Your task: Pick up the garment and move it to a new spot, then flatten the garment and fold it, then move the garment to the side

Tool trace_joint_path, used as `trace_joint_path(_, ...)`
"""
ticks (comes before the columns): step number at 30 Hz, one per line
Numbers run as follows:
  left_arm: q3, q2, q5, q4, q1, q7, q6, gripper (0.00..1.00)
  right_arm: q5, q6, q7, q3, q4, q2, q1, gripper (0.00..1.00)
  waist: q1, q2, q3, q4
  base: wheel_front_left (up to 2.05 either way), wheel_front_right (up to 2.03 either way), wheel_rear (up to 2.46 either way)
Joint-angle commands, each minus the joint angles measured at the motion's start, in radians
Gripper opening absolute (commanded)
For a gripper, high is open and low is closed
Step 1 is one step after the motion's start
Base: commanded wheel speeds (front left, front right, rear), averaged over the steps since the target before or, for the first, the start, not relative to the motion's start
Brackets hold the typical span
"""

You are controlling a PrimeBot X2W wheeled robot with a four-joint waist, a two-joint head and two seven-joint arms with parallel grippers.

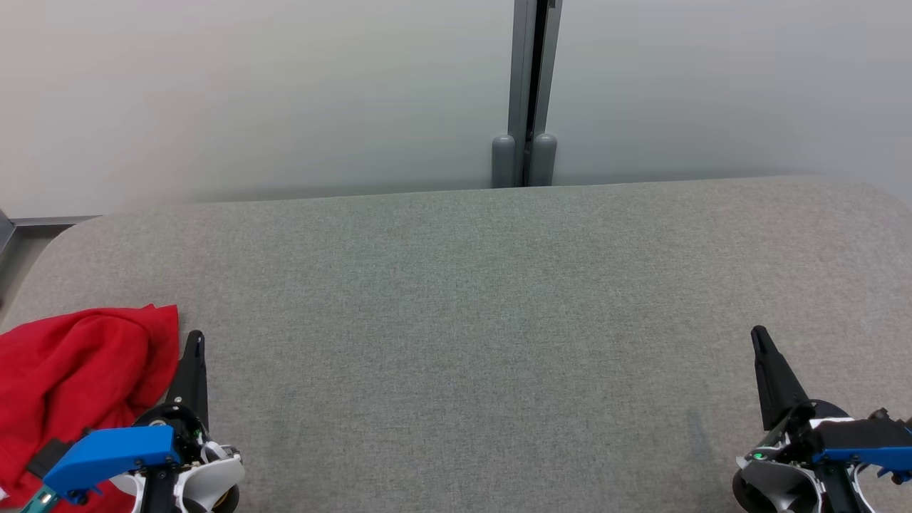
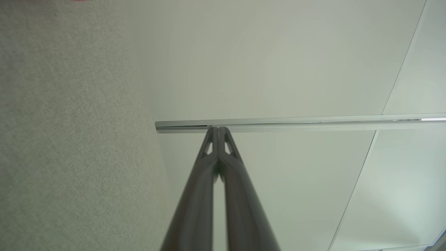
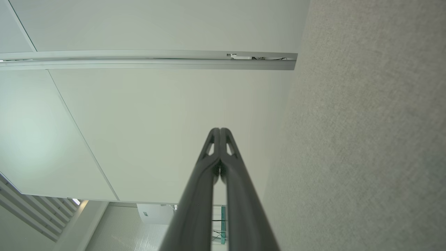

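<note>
Left jaws: the left gripper [image 1: 194,342] is pressing its jaws together, clenched on nothing. In the left wrist view its two dark fingers are meeting tip to tip.
Right jaws: the right gripper [image 1: 759,340] is clenching the same way, grasping nothing.
Left gripper place: it is sitting at the lower left of the head view, pointing up the frame, just beside the garment's right edge. It is not touching the cloth.
Right gripper place: it is sitting at the lower right of the head view, well apart from the garment.
Garment: the red garment [image 1: 71,377] is lying crumpled in the lower left corner of the head view and running off the left and bottom edges.
Worktop: the grey cloth-covered worktop [image 1: 463,320] is carrying the garment and stretching across the middle of the frame.
Background: a pale wall [image 1: 249,92] and a grey post [image 1: 526,85] are standing behind the worktop's far edge, at the top of the frame.
Step in hand: judging by the untouched heap, the first step, picking up the garment, is only beginning.
Next move: the left jaws are likely needing to release, shift left over the heap, lower onto a raised fold and clench. The worktop's middle looks like the natural new spot.
</note>
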Motion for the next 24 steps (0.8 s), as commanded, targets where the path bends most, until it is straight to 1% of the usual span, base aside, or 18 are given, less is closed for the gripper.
trace_joint_path(1,-0.001,-0.002,0.002,-0.004,-0.010,0.000,-0.004,0.00,-0.002,0.003,0.001,-0.001,0.000,0.002,-0.009,0.00,0.0000,0.0000,0.000,0.000,0.00,0.00,0.00)
trace_joint_path(24,-0.001,-0.002,0.002,-0.004,-0.010,0.000,-0.004,0.00,-0.002,0.003,0.001,-0.001,0.000,0.002,-0.009,0.00,0.0000,0.0000,0.000,0.000,0.00,0.00,0.00)
